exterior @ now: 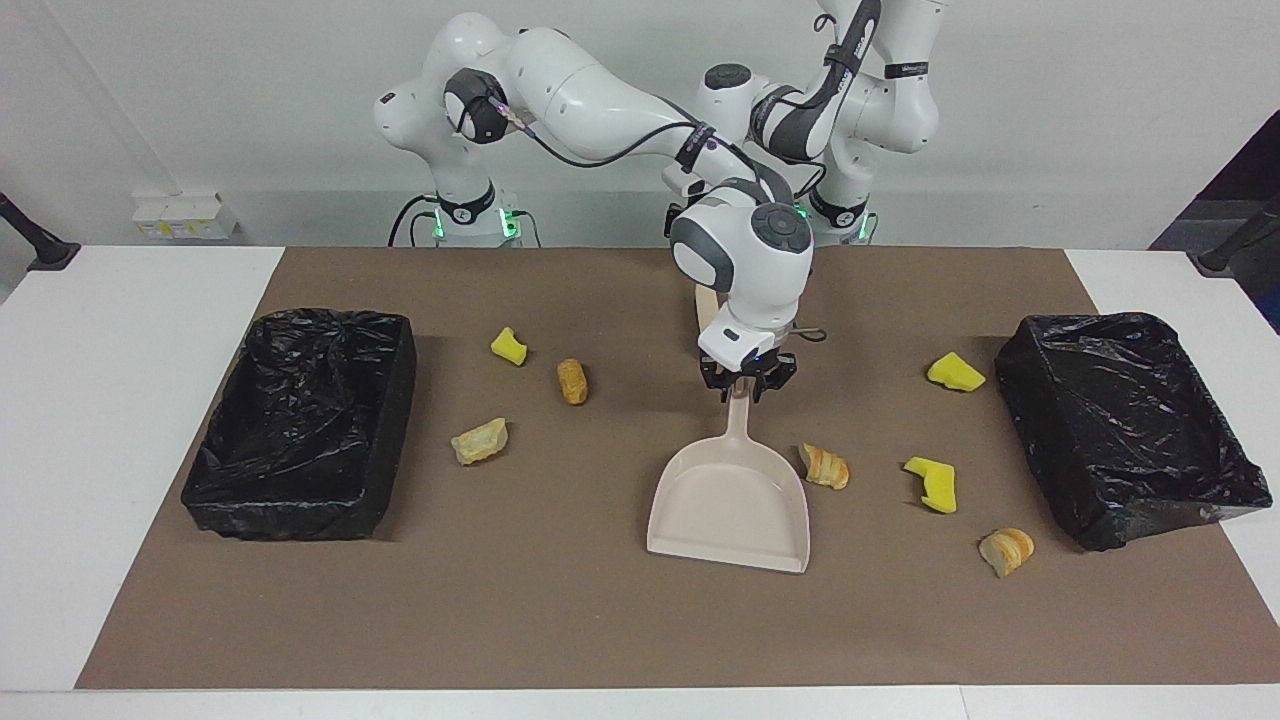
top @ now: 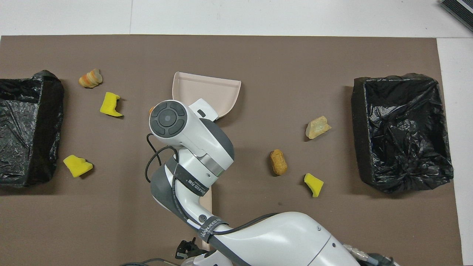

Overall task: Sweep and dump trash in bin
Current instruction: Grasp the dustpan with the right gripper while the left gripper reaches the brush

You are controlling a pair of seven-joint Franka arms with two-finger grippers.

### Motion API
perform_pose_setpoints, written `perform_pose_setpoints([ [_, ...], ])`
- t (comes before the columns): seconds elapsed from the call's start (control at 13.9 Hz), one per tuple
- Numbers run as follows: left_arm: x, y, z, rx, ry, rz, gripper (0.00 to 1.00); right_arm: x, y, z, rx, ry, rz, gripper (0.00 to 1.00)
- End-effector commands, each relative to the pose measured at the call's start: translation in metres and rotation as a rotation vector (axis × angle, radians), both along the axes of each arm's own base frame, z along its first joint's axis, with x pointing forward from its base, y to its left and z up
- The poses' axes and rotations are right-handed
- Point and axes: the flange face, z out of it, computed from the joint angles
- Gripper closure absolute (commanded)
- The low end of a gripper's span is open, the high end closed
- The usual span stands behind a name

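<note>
Right claw point(exterior: 748, 386) down at the robots' end of the dustpan point(exterior: 730, 500) handle; clenched on it or merely astride it, impossible to tell. Best to take the handle square and firm before any lift, keep the pan's lip flat on the brown mat point(exterior: 560, 620), and avoid nudging the bread lump point(exterior: 824, 466) lying just beside the pan. Trash point(exterior: 932, 483) scattered over the mat on the desk point(exterior: 100, 400): three pieces toward the right arm's end, four toward the left arm's, none in the pan, none visible in either black-lined bin point(exterior: 300, 420). Left claw point(top: 189, 248) barely inside the overhead view's bottom edge, by the end of a beige strip point(top: 207, 199) — probably the brush, mostly covered by the right arm; released or clenched, impossible to tell. In the facing view, lost among the arms.
</note>
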Motion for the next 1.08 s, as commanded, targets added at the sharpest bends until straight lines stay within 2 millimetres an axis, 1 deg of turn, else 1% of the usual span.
perform_pose_setpoints([
  [0.0,-0.006,0.000,-0.001,-0.003,0.011,0.058,0.67,0.001,0.000,-0.001,0.008,-0.010,-0.028,0.80],
  [0.07,-0.006,0.000,-0.001,-0.002,0.012,0.061,0.82,0.002,0.000,0.000,0.009,-0.011,-0.030,0.86],
  [0.14,-0.006,0.001,-0.001,0.006,0.017,0.064,1.00,0.004,-0.002,0.004,0.014,-0.015,-0.033,0.96],
  [0.22,-0.006,0.001,-0.002,0.014,0.021,0.068,1.00,0.006,-0.005,0.008,0.018,-0.016,-0.028,1.00],
  [0.29,-0.005,0.002,-0.002,0.013,0.022,0.070,1.00,0.013,-0.015,0.026,0.029,-0.035,-0.033,1.00],
  [0.43,0.000,0.003,0.004,0.006,0.015,0.081,1.00,0.019,-0.032,0.055,0.035,-0.052,0.010,1.00],
  [0.5,0.001,0.005,0.006,0.014,0.020,0.088,1.00,0.022,-0.043,0.067,0.035,-0.055,0.030,1.00],
  [0.58,0.006,0.007,0.013,0.023,0.024,0.101,1.00,0.019,-0.050,0.076,0.031,-0.057,0.060,1.00],
  [0.65,0.017,0.014,0.020,0.031,0.024,0.135,1.00,0.021,-0.063,0.085,0.027,-0.060,0.107,1.00],
  [0.72,0.030,0.020,0.029,0.048,0.031,0.170,1.00,0.024,-0.083,0.096,0.018,-0.062,0.176,1.00],
  [0.79,0.048,0.027,0.038,0.065,0.041,0.215,1.00,0.022,-0.100,0.106,0.007,-0.060,0.278,1.00],
  [0.87,0.069,0.038,0.045,0.084,0.042,0.264,1.00,0.026,-0.122,0.111,-0.005,-0.056,0.385,1.00],
  [0.94,0.084,0.046,0.053,0.100,0.043,0.301,1.00,0.029,-0.138,0.116,-0.007,-0.051,0.467,1.00],
  [1.01,0.099,0.059,0.055,0.131,0.049,0.335,1.00,0.027,-0.146,0.119,-0.003,-0.042,0.524,1.00],
])
